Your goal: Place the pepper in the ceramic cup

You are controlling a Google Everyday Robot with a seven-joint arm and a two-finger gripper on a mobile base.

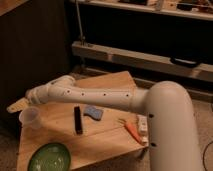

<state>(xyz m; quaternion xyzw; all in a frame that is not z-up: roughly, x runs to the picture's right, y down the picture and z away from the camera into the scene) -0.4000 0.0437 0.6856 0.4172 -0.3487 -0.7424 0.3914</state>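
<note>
Pepper [132, 131] beside arm [100, 95], claw [16, 105] perhaps above cup [30, 117], stick [78, 120] between

Table: light brown wooden table [60, 137], plain, with a fine grain.
Cup: small pale whitish ceramic cup [30, 116], half see-through, no pattern.
Gripper: pale cream-yellow gripper [15, 106], just up-left of the cup.
Arm: white round robot arm [100, 96] with a row of small dark dots, right of the cup.
Bowl: round green bowl [50, 156], below the cup.
Pepper: slender orange-red pepper [132, 131] with a greenish stem, far right of the cup.
Stick: black oblong stick [78, 120], right of the cup.
Pad: small blue flat pad [93, 112], right of the cup.
</note>
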